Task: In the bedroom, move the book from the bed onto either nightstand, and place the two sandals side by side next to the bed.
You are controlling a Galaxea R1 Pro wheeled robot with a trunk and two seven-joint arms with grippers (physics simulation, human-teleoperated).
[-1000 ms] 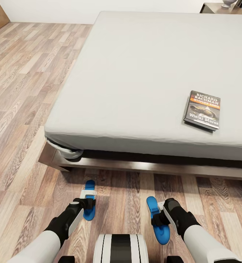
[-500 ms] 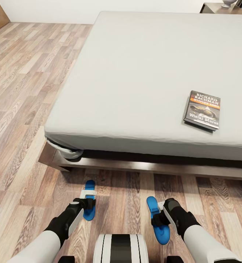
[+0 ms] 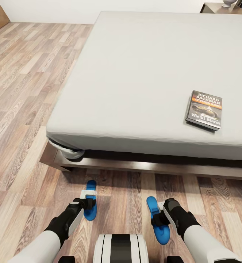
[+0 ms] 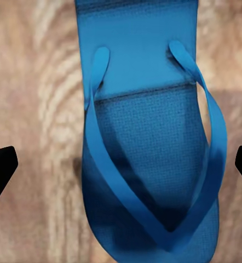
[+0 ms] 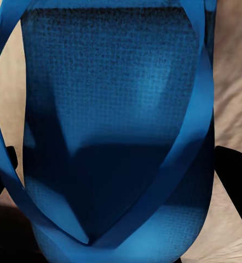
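**A:** How do you reckon the sandals will handle?

**B:** Light and bendy, I'd judge: thin flat soles with soft straps. The sole edges at mid-length look the safest place to pinch; the straps would likely flop. The left sandal (image 3: 89,202) lies flat on the wood floor (image 3: 22,109) straight under the left gripper (image 3: 87,203), heel end reaching out past it toward the bed (image 3: 142,73). In the left wrist view that sandal (image 4: 154,153) sits between the two dark fingertips (image 4: 0,170), which stand wide of it on each side with bare floor showing, so that gripper is released.

**A:** And the other one?

**B:** The right sandal (image 3: 158,218) is under the right gripper (image 3: 157,217), toe end trailing back toward the robot. In the right wrist view this sandal (image 5: 115,120) sits very close, and the fingertips (image 5: 233,175) come right up to its edges. Whether they actually clamp it I cannot tell.

**A:** Looks?

**B:** Bright blue, narrow, woven-textured footbed, V-shaped thong straps. The two lie roughly parallel but well apart, both near the bed frame.

**A:** The book?

**B:** The book (image 3: 204,109) lies flat on the grey mattress, far ahead of the right gripper and off to its right. Dark cover, orange band, stiff and thin.
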